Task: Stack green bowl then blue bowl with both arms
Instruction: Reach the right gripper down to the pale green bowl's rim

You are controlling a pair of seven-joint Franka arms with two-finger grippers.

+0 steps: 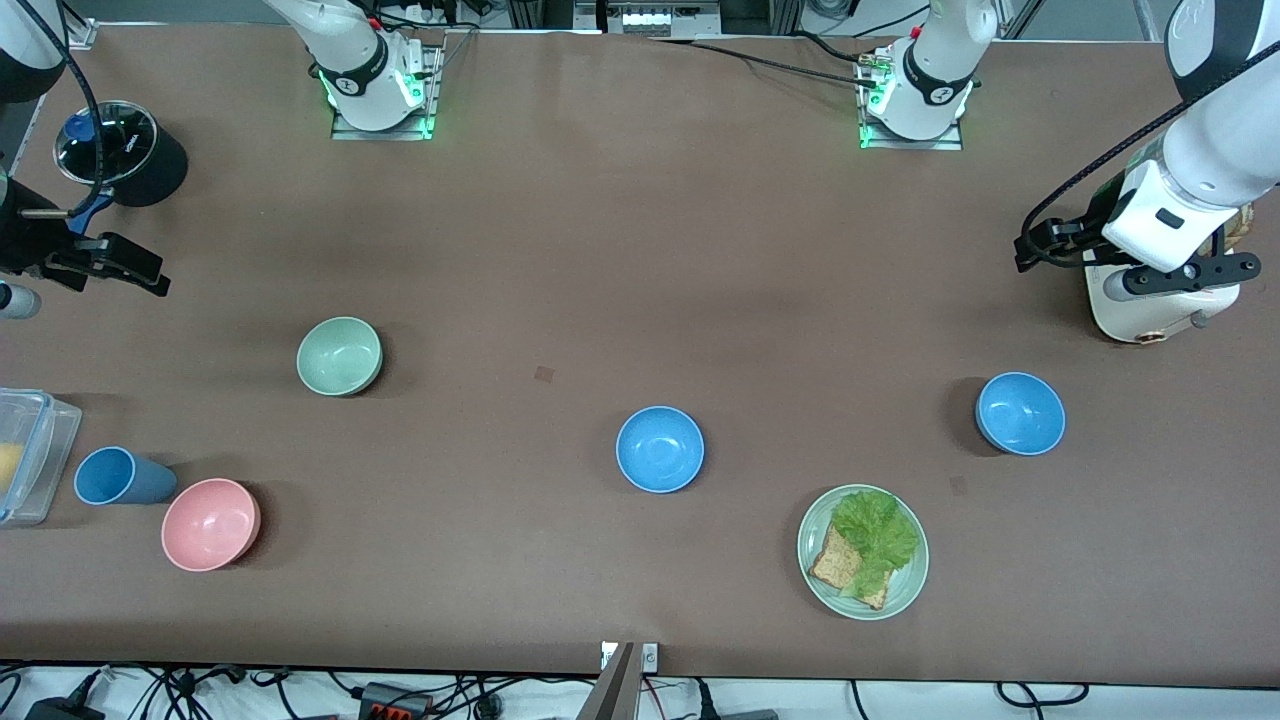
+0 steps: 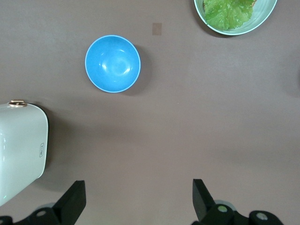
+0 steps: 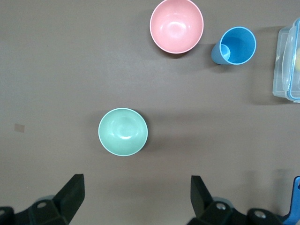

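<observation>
The green bowl [image 1: 340, 355] stands upright and empty toward the right arm's end of the table; it also shows in the right wrist view [image 3: 123, 131]. One blue bowl [image 1: 660, 449] stands mid-table. A second, like it [image 1: 1020, 413], stands toward the left arm's end and shows in the left wrist view [image 2: 112, 63]. My right gripper [image 1: 105, 262] [image 3: 137, 197] is open and empty, high over the table at the right arm's end. My left gripper [image 1: 1055, 243] [image 2: 139, 199] is open and empty, high over the table beside a white appliance.
A pink bowl [image 1: 210, 523], a blue cup [image 1: 120, 476] and a clear plastic box [image 1: 25, 455] sit at the right arm's end. A black lidded pot [image 1: 120, 150] stands near the right arm. A green plate [image 1: 905, 590] holds lettuce and bread. The white appliance [image 1: 1150, 305] is at the left arm's end.
</observation>
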